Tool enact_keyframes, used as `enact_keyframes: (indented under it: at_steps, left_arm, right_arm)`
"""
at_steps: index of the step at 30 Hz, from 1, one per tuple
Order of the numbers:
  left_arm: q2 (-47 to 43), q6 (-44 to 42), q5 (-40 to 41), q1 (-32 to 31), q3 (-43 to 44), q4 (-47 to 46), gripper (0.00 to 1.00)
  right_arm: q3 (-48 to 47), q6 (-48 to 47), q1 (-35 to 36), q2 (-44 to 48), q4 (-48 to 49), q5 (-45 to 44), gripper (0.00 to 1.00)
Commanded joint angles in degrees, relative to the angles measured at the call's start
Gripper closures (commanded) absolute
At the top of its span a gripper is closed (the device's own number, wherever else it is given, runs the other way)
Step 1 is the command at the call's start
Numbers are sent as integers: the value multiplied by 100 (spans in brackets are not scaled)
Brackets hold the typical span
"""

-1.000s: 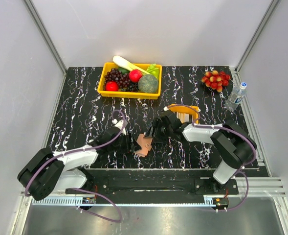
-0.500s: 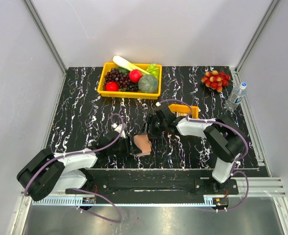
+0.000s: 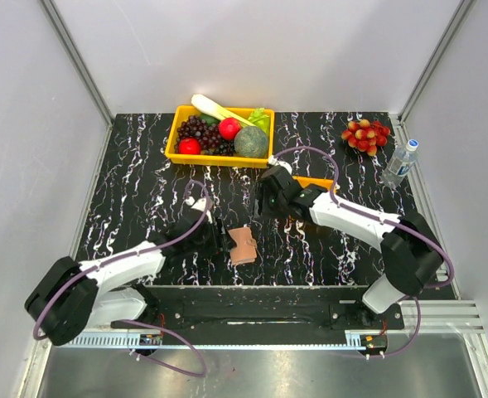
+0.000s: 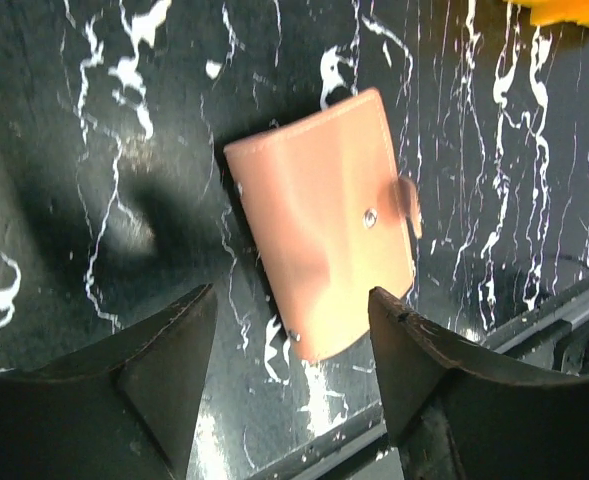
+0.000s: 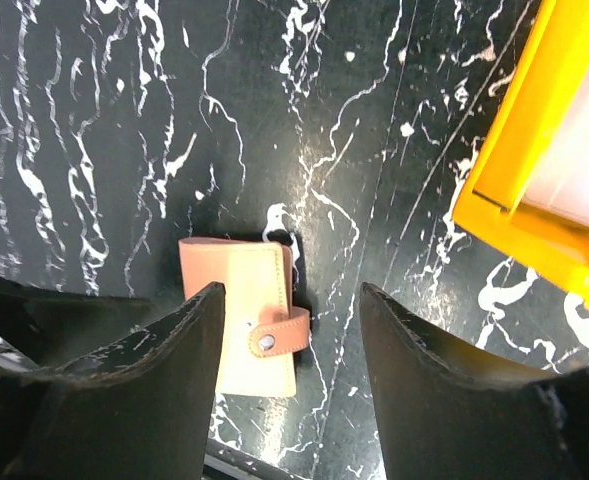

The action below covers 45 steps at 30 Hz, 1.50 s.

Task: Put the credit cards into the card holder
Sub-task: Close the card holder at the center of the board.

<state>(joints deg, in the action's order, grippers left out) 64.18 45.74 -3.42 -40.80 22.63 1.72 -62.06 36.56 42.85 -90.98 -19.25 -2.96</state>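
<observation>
The card holder (image 3: 244, 246) is tan-pink and lies flat on the black marbled table, folded closed with its snap tab (image 5: 279, 337) fastened. My left gripper (image 3: 216, 240) sits just left of it, open; in the left wrist view the card holder (image 4: 324, 225) lies just beyond the empty gripper (image 4: 292, 300). My right gripper (image 3: 268, 199) hovers open above and behind the holder; from the right wrist the card holder (image 5: 239, 320) shows far below the gripper (image 5: 292, 295). A pale credit card face (image 5: 579, 160) shows inside the orange tray (image 5: 514, 215).
A yellow fruit bin (image 3: 181, 122) with fruit stands at the back. A red fruit cluster (image 3: 365, 134) and a water bottle (image 3: 399, 162) are at the back right. My right arm covers most of the orange tray (image 3: 320, 183). The table's front edge runs just below the holder.
Both grippers have drawn away from the card holder: the right one up and back toward the orange tray, the left one slightly back. The holder now lies alone on the table.
</observation>
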Motion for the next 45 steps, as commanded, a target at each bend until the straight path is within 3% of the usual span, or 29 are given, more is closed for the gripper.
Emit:
enact_keyframes:
  at_steps: [1, 4, 8, 18, 35, 45]
  left_arm:
    - [524, -232, 193, 54, 487, -12, 34]
    - [788, -214, 52, 54, 549, -145, 36]
    - [921, -205, 122, 54, 470, -154, 46]
    - [1026, -205, -62, 54, 338, -470, 53]
    - [982, -118, -62, 54, 189, -628, 57]
    - [973, -109, -141, 54, 154, -725, 57]
  right_arm:
    - [-280, -96, 583, 10, -896, -1004, 40]
    - [-385, 88, 908, -147, -1081, -1232, 41]
    - [-543, 229, 1225, -332, -1187, -1409, 42]
    - [-930, 335, 1480, -754, -1371, -1532, 47]
    - [-1133, 510, 1656, -1203, -1442, -1523, 52]
    - [-1124, 528, 1656, -1264, -1468, -1690, 72]
